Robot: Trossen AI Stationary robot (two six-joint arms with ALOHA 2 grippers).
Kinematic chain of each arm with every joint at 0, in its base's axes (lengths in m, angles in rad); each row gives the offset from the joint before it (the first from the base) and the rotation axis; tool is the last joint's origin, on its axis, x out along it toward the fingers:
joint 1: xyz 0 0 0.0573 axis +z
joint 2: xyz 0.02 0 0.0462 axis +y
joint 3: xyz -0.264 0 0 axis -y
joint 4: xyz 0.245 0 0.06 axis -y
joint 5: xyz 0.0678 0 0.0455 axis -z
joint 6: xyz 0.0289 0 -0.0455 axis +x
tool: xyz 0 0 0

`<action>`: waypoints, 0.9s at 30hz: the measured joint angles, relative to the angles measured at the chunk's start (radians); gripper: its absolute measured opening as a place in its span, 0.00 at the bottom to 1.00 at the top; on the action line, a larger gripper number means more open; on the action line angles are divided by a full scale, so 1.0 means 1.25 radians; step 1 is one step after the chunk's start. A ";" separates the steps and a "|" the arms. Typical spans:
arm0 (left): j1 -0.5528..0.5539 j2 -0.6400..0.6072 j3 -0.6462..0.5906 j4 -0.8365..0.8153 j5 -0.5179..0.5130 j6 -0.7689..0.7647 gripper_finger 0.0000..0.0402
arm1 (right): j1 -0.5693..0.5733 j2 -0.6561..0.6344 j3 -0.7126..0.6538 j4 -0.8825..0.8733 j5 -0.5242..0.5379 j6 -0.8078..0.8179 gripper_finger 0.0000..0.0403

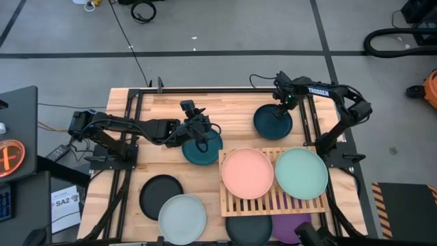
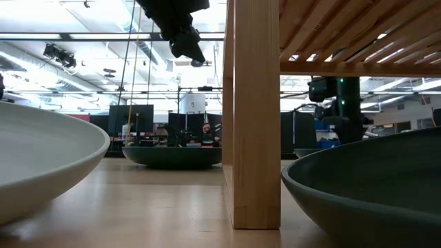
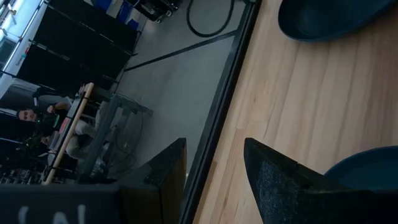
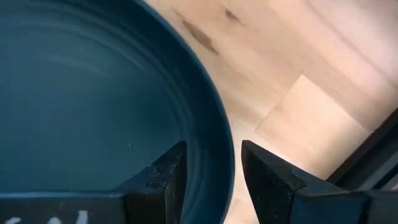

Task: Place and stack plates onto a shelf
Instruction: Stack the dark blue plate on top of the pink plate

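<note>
Pale butcher-block table point(image 1: 171, 99), high view: eight plates are counted. A pink plate point(image 1: 247, 173) and a mint plate point(image 1: 301, 173) are lodged side by side on the slatted shelf point(image 1: 273, 203) toward the near right corner. A teal plate point(image 1: 205, 152) lies mid-table just left of the shelf, with the left gripper point(image 1: 199, 128) over its far rim. A dark navy plate point(image 1: 272, 123) lies nearer the far edge, the right gripper point(image 1: 285, 101) at its far rim. A black plate point(image 1: 161, 196) and a pale blue-grey plate point(image 1: 182, 219) sit near the front edge; further plates are part-hidden beneath the shelf.

Low view: the left gripper point(image 2: 186, 38) is seen raised above the teal plate point(image 2: 172, 156), apart from it.

Left wrist view: the left fingers point(image 3: 280, 183) are parted with nothing between; the teal plate's rim point(image 3: 367, 171) lies just beside one finger, the navy plate point(image 3: 333, 18) farther off.

Right wrist view: the right fingers point(image 4: 168, 171) are parted and straddle the navy plate's rim point(image 4: 221, 155); no closure on it is seen.

Handling note, as judgement: the rim is best seated deep between the pads before closing, the plate lifted level, and set centred upon a shelved plate so the stack is not shifted.
</note>
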 joint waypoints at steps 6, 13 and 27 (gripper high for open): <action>0.000 0.000 0.000 0.000 0.000 0.000 0.41 | 0.009 0.022 0.000 -0.006 -0.006 -0.017 0.39; 0.000 0.000 0.000 0.000 0.000 0.000 0.41 | 0.010 0.022 0.000 -0.006 -0.006 -0.023 0.37; 0.000 0.000 0.000 0.000 0.000 -0.001 0.41 | 0.009 0.017 0.003 -0.010 -0.002 -0.024 0.04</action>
